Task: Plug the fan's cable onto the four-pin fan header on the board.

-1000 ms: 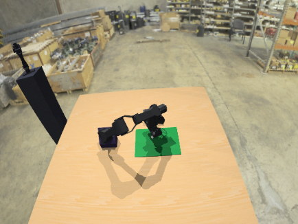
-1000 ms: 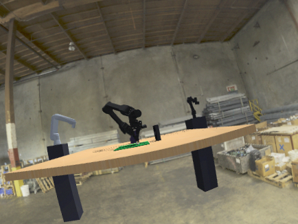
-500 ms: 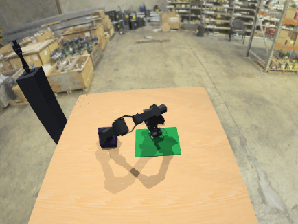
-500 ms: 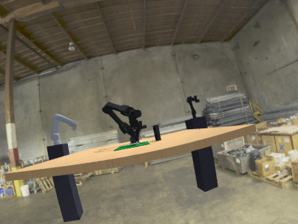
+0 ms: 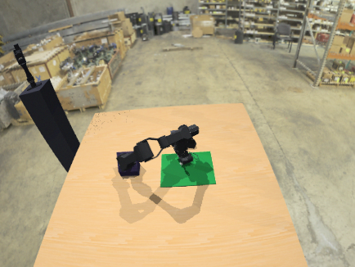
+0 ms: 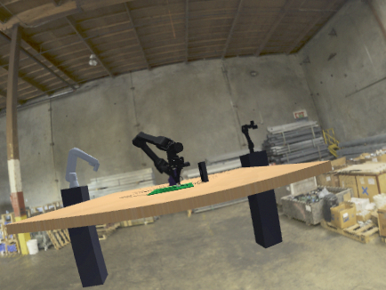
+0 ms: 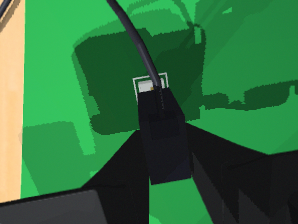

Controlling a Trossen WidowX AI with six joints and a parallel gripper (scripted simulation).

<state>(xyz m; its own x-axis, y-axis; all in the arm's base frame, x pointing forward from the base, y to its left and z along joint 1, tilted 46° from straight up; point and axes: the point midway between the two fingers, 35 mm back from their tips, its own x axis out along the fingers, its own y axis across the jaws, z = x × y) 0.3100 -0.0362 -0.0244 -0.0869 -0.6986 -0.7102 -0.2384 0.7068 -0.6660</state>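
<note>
The green board (image 5: 168,180) (image 6: 160,191) (image 7: 50,100) lies flat on the table. In the wrist view the black plug (image 7: 167,157) stands between the fingertips, with its dark cable (image 7: 136,39) running up and to the left. The pale header (image 7: 144,86), inside a white outline, shows just beyond the plug's far end; the plug hides the rest of it. My gripper (image 7: 161,133) (image 5: 186,160) is shut on the plug, low over the board. Whether the plug touches the header or sits above it, I cannot tell.
The wooden table (image 5: 164,242) (image 6: 111,206) carries the arm's dark base block (image 5: 129,170) left of the board. A small dark upright block (image 6: 203,172) stands beyond the board in the exterior view. Dark pillars (image 5: 51,123) (image 6: 265,218) stand off the table's edges.
</note>
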